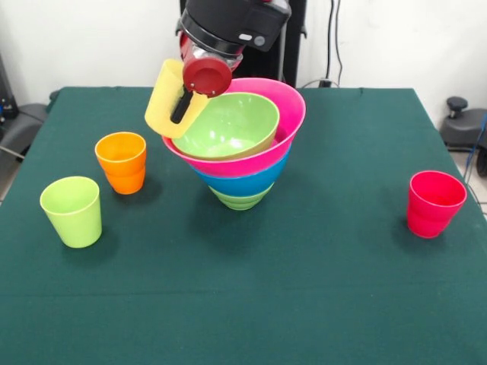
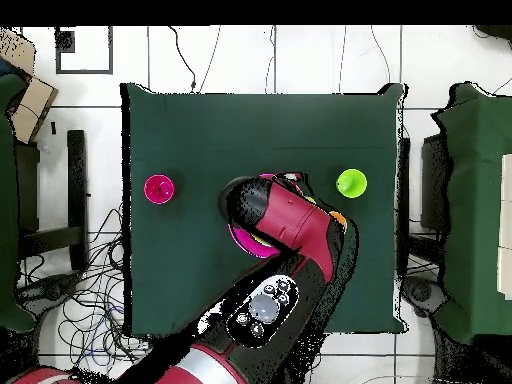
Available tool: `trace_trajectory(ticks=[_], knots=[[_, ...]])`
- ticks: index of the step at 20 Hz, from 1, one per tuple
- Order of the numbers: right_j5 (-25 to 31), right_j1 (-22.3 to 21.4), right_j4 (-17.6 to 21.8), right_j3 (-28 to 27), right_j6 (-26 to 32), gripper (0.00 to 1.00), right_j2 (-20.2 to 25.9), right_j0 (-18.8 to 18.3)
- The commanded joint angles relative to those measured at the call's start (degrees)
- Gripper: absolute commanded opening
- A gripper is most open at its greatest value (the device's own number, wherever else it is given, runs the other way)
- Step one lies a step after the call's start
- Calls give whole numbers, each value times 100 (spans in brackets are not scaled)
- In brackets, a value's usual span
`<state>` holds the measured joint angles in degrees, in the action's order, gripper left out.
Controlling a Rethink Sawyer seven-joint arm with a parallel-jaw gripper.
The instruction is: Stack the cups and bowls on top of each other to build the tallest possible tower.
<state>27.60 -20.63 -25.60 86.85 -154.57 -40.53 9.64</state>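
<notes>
No brand, label or writing can be read on anything here.

The gripper hangs over the left rim of the tower, and it pinches the pale yellow cup by its wall: one black finger lies outside the cup, pressed to the wall, while the other side of the grip is hidden behind the cup. The cup is tilted, its mouth turned up toward the gripper, and its lower edge sits just at the rim of the pink bowl, at about nine o'clock from the tower's middle in the front view. Whether cup and rim touch, I cannot tell.

The tower stands near the centre of the green table: a small light green bowl at the bottom, the blue bowl in it, then the pink one, and a large light green bowl lying tipped inside the pink.

At nine o'clock from the tower stands the orange cup, and beyond it toward eight o'clock the lime green cup. The red cup stands well apart at about four o'clock. All three are upright, mouths up.

From overhead the arm covers most of the tower.
</notes>
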Motion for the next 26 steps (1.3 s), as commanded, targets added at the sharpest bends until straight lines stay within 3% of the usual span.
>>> trace_trajectory(ticks=[1,18,26], knots=[[616,177,-242,152,-1337,0,376,153],[785,188,-503,401,-1356,0,371,358],[609,141,-576,633,-1307,0,431,418]])
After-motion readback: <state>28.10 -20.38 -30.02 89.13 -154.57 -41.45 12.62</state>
